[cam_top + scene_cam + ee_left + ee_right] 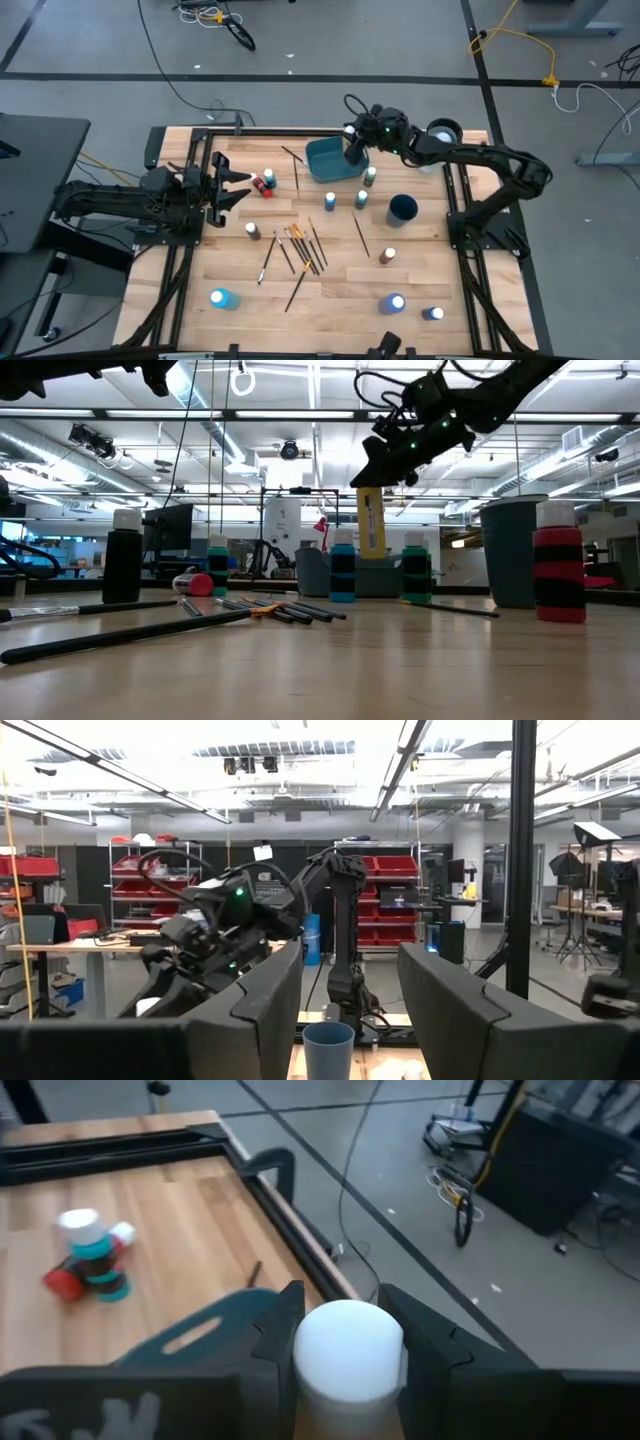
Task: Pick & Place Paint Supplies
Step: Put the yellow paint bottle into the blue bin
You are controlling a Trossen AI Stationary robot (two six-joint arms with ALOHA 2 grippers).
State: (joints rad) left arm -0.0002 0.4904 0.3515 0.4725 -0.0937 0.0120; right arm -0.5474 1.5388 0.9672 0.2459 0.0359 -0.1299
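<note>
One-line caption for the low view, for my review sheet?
Right gripper holds a yellow paint bottle aloft above the blue bin, with brushes lying on the table.

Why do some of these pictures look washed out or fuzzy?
High view: the white bottle caps glow overexposed. Low view: the ceiling strip lights glare and the near brush is soft. Right wrist view: the white cap between the right gripper fingers blurs.

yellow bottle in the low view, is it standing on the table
No, the yellow bottle hangs clear above the table, clamped by the right gripper over the blue bin.
</note>
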